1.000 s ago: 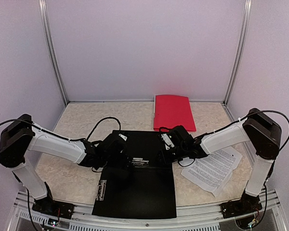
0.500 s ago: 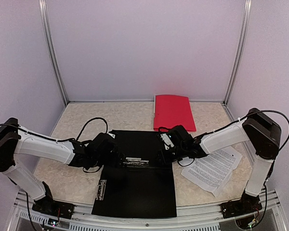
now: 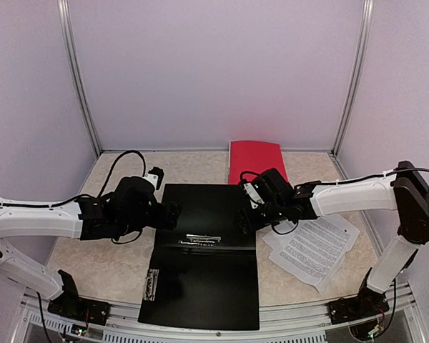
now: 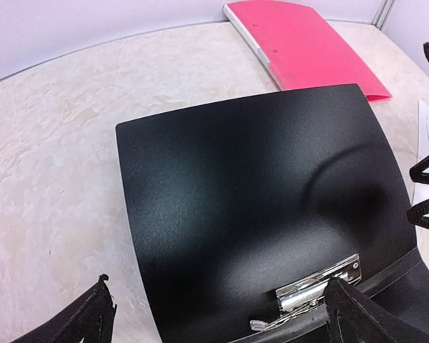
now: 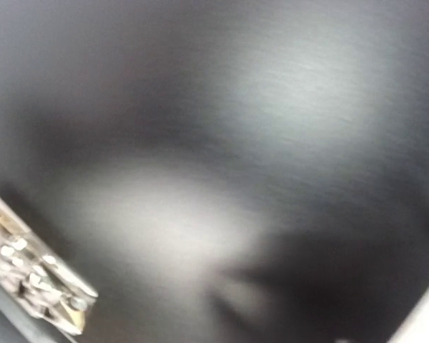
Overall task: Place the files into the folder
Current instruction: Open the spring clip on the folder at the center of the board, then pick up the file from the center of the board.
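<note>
Both arms stretch low over the open black folder [image 3: 204, 279], which holds only its metal clip [image 3: 202, 238]. The left tool [image 3: 168, 213] gapes, released; the right tool [image 3: 247, 218], I cannot tell. The files [image 3: 314, 250] lie right of it on the table [image 3: 114, 264].

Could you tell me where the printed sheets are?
In the top view, the printed sheets lie on the table's right side, just right of the black folder.

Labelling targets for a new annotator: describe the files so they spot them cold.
Find the big black folder in the middle of the table. Right of it lie the files, a fanned stack of sheets. Only they are white with dense black print; the red folder sits farther back.
</note>
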Controlling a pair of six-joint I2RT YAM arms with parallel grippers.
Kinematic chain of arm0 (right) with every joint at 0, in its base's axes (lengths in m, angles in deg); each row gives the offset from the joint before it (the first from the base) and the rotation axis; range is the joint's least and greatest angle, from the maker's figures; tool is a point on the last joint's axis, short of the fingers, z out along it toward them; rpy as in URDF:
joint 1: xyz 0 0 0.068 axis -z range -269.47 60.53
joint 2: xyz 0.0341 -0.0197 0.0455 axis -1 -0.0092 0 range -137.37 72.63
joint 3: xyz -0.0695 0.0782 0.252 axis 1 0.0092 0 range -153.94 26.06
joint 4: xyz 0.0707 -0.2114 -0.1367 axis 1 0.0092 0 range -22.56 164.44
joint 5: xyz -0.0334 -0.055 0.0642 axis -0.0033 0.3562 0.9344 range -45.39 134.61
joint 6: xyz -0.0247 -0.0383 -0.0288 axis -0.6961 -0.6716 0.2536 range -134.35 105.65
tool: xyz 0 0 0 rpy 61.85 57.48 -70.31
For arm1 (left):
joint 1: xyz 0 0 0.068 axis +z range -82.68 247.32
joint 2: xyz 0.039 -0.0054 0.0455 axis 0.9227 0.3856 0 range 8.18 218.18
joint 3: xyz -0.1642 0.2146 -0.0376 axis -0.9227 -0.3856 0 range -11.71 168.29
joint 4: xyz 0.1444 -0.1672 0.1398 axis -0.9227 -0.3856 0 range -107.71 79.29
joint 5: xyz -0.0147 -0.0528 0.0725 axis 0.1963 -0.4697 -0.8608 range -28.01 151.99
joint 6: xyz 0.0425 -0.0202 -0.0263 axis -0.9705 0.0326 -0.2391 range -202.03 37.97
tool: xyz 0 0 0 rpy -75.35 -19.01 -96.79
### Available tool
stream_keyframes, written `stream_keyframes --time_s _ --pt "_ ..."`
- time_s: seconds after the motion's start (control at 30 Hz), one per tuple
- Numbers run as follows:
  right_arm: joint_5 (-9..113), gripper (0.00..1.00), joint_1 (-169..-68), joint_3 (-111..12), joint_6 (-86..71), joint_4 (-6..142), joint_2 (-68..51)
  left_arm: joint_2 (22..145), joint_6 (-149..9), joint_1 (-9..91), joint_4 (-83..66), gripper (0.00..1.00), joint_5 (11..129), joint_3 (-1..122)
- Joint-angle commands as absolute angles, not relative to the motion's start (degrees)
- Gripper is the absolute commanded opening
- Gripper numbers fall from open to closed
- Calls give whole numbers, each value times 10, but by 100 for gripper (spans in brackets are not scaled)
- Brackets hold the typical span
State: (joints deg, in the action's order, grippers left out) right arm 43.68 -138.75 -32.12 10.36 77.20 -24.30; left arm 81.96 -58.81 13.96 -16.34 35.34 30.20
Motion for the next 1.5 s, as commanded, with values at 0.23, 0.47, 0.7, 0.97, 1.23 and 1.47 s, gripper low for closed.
stream_keyframes --time_s 0.23,0.47,0.7,0.97,1.23,1.47 --pt "302 82 -1297 -223 220 928 -84 937 -626 143 -206 99 442 468" --pt "287 84 -1247 -100 340 952 72 1072 -660 122 -267 99 562 637" --pt "311 83 -1226 -16 452 1041 252 1214 -637 122 -314 99 754 790" --pt "345 79 -1221 -18 491 1160 312 1297 -651 86 -350 99 784 881" --pt "385 80 -1220 -39 474 1168 182 1251 -645 80 -328 99 775 804" --pt "444 77 -1220 -20 509 1178 162 1210 -646 89 -311 99 775 749"
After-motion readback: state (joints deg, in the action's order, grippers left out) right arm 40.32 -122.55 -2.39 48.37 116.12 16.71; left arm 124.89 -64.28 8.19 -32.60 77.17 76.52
